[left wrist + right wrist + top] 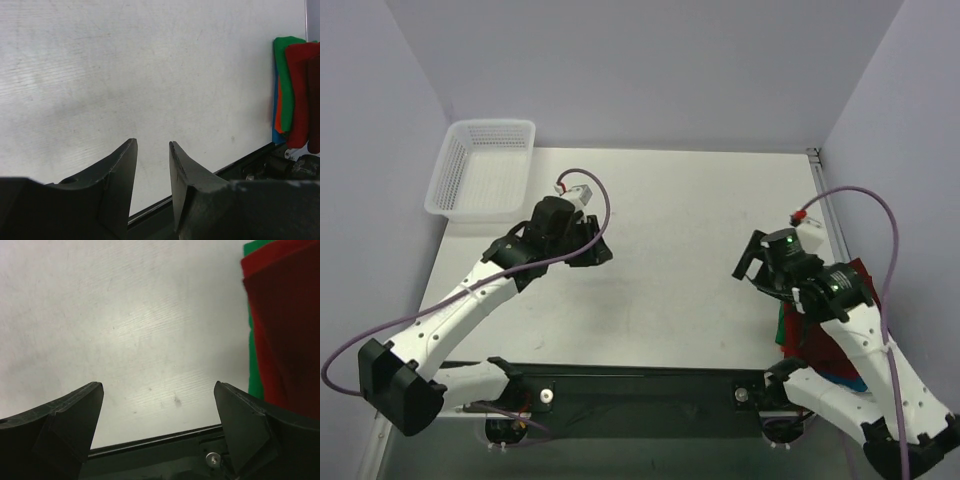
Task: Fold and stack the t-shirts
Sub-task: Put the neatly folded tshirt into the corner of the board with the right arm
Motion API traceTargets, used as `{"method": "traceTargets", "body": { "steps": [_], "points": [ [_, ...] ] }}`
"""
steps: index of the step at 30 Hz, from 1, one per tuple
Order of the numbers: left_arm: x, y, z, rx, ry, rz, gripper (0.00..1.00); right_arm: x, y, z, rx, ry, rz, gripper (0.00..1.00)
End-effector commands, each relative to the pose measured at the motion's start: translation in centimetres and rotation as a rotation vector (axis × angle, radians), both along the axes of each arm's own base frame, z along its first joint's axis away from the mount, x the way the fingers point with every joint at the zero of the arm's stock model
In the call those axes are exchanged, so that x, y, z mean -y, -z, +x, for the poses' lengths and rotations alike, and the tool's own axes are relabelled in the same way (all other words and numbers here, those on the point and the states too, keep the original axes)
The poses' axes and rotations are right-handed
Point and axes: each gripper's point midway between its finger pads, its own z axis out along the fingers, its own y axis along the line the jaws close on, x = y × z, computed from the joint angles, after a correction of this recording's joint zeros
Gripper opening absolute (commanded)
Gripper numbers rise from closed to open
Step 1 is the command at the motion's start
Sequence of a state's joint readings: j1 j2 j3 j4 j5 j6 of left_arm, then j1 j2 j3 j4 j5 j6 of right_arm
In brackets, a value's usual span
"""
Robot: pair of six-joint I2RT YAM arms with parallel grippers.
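Observation:
The t-shirts lie in a folded stack at the table's right edge, partly under my right arm. The dark maroon shirt (861, 272) is on top, over the brighter red shirt (815, 346) and the green shirt (782, 326). In the left wrist view the stack shows at the far right: green (286, 85), red (300, 95), maroon (315, 100). In the right wrist view maroon (292, 335) lies over red (267, 255) and green (255, 377). My left gripper (603, 250) (151, 143) is open a little and empty over bare table. My right gripper (747, 265) (159, 386) is open wide and empty, just left of the stack.
A white mesh basket (480, 170) stands at the back left corner, with nothing visible in it. Orange cloth (278, 117) and blue cloth (847, 380) show at the bottom of the stack. The black base rail (640, 380) runs along the near edge. Purple walls close the sides.

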State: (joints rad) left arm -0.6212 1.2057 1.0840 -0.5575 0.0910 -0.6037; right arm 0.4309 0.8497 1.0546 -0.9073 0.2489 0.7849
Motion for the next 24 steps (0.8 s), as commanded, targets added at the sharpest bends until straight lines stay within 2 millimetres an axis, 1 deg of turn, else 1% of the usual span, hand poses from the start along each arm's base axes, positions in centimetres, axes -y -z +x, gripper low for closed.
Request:
{"method": "traceTargets", "body": {
  "steps": [1,2,3,4,5,6,7,9,10,11,13,16,18,22,24],
  "points": [
    [-2.6,-0.3,-0.8,0.035,-0.014,0.041,0.43,-2.8,-1.2,2.9,0.088,-0.016,-0.088,1.0],
    [-3.4,0.1,-0.9,0.032,-0.025,0.057,0.43,-3.4,-1.4,3.3,0.106,-0.029,-0.126,1.0],
    [-4.0,0.0,-1.2,0.047,-0.022,0.063,0.44,-5.0,-1.5,3.2,0.117,-0.083,-0.143,1.0],
    [-4.6,0.3,-1.4,0.043,-0.033,0.081,0.44,-6.2,-1.2,3.6,0.123,-0.094,-0.16,1.0],
    [-5.3,1.2,-1.7,0.031,-0.043,0.098,0.44,-6.9,-1.2,3.8,0.137,-0.11,-0.17,1.0],
    [-5.7,1.1,-2.0,0.044,-0.044,0.102,0.45,-7.7,-1.1,4.0,0.151,-0.125,-0.175,1.0],
    [-6.0,1.4,-2.2,0.044,-0.046,0.11,0.45,-9.4,-0.7,4.1,0.162,-0.168,-0.168,1.0],
    [-6.7,2.0,-2.8,0.05,-0.046,0.121,0.45,-10.7,0.1,4.2,0.164,-0.215,-0.171,1.0],
    [-6.9,2.0,-2.9,0.057,-0.049,0.127,0.45,-11.7,0.3,4.3,0.176,-0.24,-0.165,1.0],
    [-7.2,1.8,-3.1,0.073,-0.051,0.123,0.45,-11.9,0.9,4.3,0.171,-0.247,-0.169,1.0],
    [-7.7,2.5,-3.4,0.073,-0.051,0.141,0.45,-12.5,1.6,4.4,0.164,-0.259,-0.166,1.0],
    [-8.2,2.8,-3.9,0.072,-0.057,0.149,0.46,-12.5,2.5,4.4,0.151,-0.27,-0.185,1.0],
    [-8.2,2.5,-4.0,0.082,-0.056,0.141,0.46,-12.4,3.0,4.3,0.145,-0.274,-0.19,1.0],
    [-8.3,2.3,-4.1,0.094,-0.056,0.136,0.46,-13.0,3.3,4.4,0.153,-0.283,-0.165,1.0],
    [-8.3,2.3,-4.2,0.09,-0.054,0.136,0.46,-12.7,3.3,4.5,0.168,-0.265,-0.162,1.0]
  ]
}}
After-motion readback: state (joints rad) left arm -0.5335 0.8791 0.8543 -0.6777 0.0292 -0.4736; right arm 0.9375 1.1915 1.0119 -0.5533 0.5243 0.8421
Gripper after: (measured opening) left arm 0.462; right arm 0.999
